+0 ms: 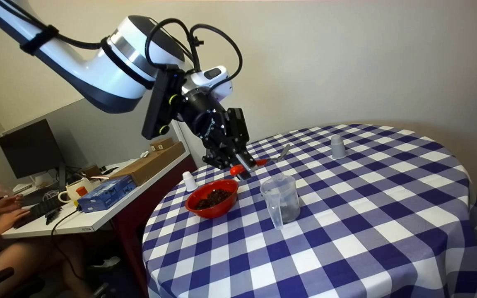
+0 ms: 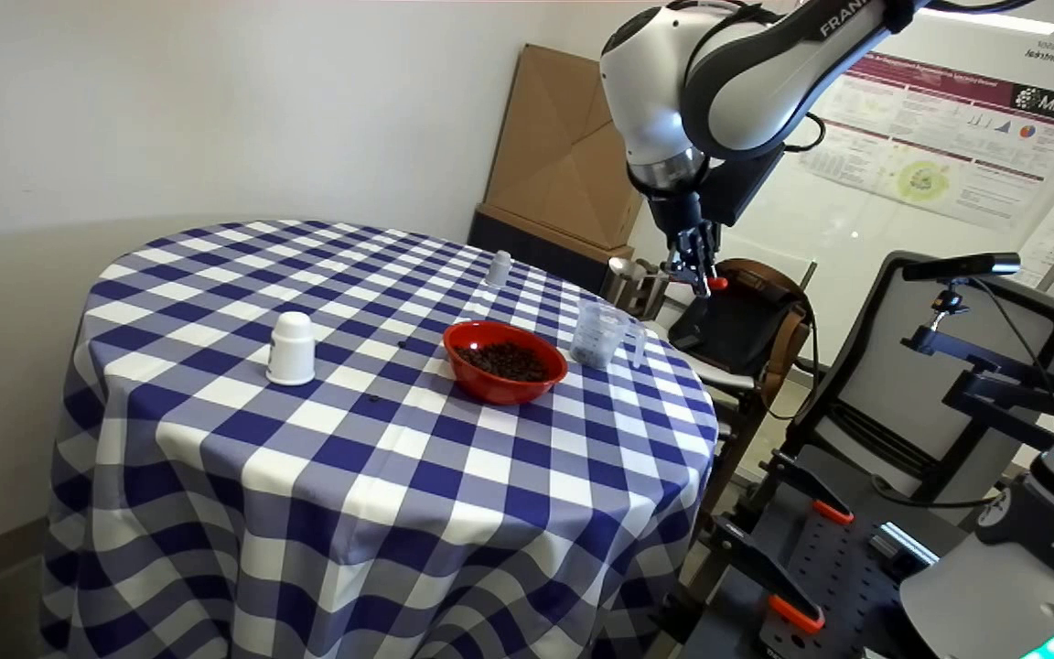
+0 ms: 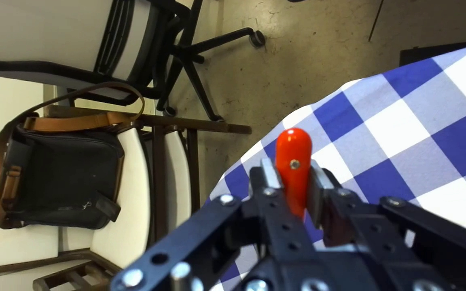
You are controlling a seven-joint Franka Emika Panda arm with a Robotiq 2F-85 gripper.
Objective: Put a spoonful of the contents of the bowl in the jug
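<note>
Red-handled, the spoon (image 3: pixel 293 176) is pinched between the jaws, which are closed to its width and raised above the bench (image 1: pixel 346 240). In an exterior view the clear jug (image 2: pixel 593 340) stands upright near the bench's right edge; the red bowl (image 2: pixel 495 392), holding dark contents (image 2: pixel 504 360), sits near it, farther from that edge.

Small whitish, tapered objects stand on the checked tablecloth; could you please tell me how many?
2. In an exterior view, a white one stands left of the red bowl and a greyish one beyond it. Both exterior views show two; another could be hidden.
</note>
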